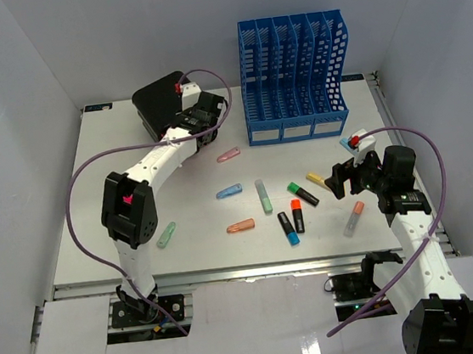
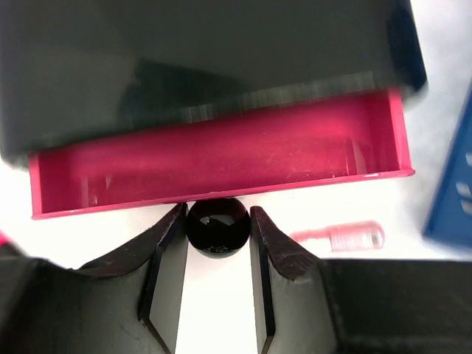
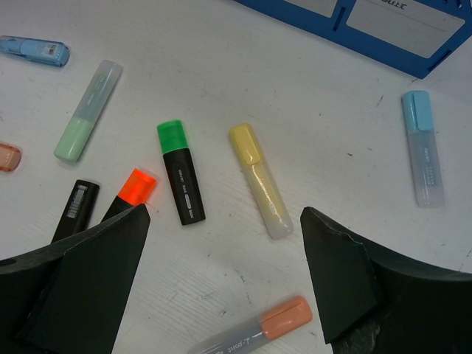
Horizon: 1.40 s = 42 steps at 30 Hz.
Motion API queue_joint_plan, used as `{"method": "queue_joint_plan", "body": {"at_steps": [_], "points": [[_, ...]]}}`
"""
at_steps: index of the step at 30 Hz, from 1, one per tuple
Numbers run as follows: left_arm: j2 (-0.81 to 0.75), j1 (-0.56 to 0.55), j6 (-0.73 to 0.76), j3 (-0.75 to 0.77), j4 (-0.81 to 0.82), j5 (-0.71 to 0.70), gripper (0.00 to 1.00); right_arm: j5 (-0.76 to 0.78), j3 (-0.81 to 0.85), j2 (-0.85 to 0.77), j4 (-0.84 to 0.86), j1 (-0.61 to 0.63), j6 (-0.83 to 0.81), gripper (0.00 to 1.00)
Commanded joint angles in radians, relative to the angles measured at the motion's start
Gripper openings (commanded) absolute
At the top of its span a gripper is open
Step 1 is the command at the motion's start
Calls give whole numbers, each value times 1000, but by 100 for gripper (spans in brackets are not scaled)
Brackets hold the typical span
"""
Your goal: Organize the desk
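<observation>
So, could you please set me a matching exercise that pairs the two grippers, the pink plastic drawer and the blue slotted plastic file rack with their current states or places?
Things:
1. left gripper
2. right gripper
3. pink plastic drawer
4. blue slotted plastic file rack

States or places:
A. stands upright at the far side of the white desk
B. open above scattered highlighters
C. closed on a round black knob
D. partly out of the black box

Pairs: 1-C, 2-B, 3-D, 4-A.
</observation>
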Motion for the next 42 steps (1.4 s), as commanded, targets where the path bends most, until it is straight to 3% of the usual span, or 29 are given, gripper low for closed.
{"method": "queue_joint_plan", "body": {"at_steps": [1, 17, 42], "points": [[-138, -60, -53, -63, 21, 11, 24, -12, 43, 1, 8, -4, 1, 90], [-263, -152, -128, -161, 17, -2, 23, -20, 42, 1, 8, -3, 1, 90], [-367, -168, -163, -224, 13, 27, 19, -26, 42, 4, 8, -4, -2, 90]]}}
